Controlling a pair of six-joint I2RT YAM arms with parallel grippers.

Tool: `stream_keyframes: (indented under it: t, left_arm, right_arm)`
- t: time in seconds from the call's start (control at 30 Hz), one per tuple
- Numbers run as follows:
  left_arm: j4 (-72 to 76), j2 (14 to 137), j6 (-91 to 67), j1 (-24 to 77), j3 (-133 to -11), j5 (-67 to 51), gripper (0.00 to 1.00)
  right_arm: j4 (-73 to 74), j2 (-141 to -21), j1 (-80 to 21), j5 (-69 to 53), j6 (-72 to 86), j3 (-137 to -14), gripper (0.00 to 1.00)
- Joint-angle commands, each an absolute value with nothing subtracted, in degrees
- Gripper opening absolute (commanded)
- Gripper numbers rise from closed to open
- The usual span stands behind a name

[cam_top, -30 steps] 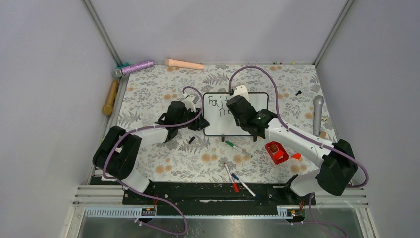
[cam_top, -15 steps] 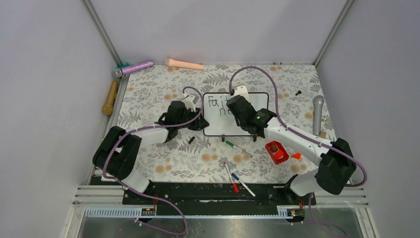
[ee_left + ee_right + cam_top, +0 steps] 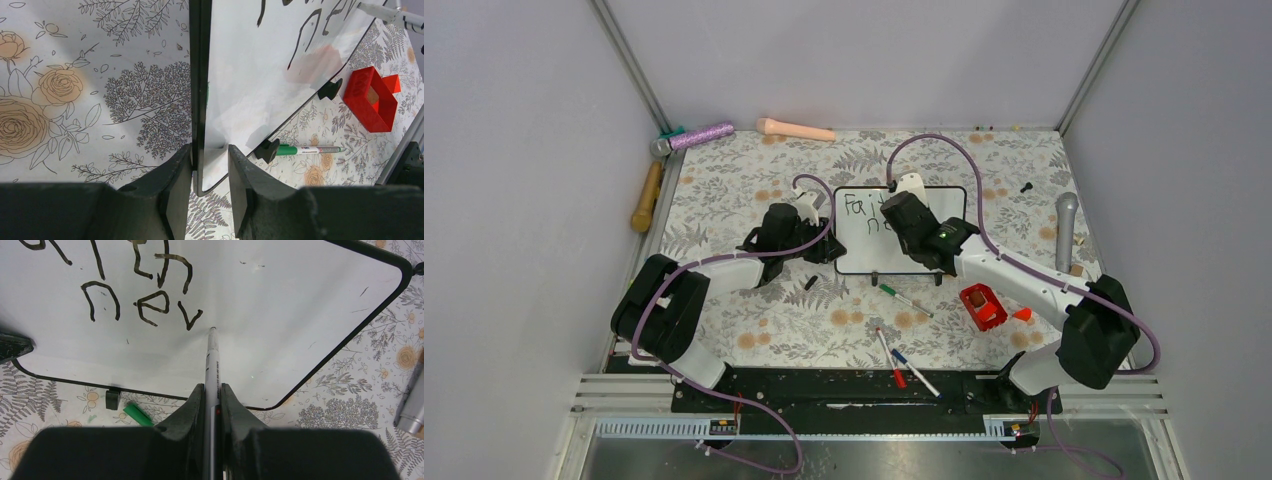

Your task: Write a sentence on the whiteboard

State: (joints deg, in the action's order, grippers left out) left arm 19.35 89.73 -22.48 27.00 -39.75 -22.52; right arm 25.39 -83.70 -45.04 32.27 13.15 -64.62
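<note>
My left gripper (image 3: 210, 170) is pinching the whiteboard (image 3: 250, 90) by its edge while my right gripper (image 3: 212, 392) is clamping the marker (image 3: 213, 352); I am risking a smeared sentence (image 3: 152, 307) if it slips.

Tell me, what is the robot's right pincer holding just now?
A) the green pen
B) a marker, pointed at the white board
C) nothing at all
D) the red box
B: in the right wrist view the right pincer is shut on a marker, whose tip is at the whiteboard just past the unfinished sentence.
</note>
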Motion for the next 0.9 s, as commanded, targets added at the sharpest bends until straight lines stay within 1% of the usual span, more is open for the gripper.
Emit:
stream_keyframes:
  t: [0.0, 0.53, 0.87]
  left_arm:
    - [23.03, 87.76, -22.14, 27.16, -40.56, -24.26, 0.32]
    - [23.08, 87.75, -22.13, 27.12, -40.52, -24.24, 0.32]
    - [23.11, 87.75, -22.14, 27.11, -40.48, -24.2, 0.32]
  right_arm:
    - [24.72, -84.34, -44.23, 32.99, 13.78, -66.1, 0.0]
    - [25.02, -81.74, -42.39, 33.9, 13.13, -64.33, 0.0]
    - [24.96, -83.75, -41.84, 32.66, 12.65, -67.71, 0.0]
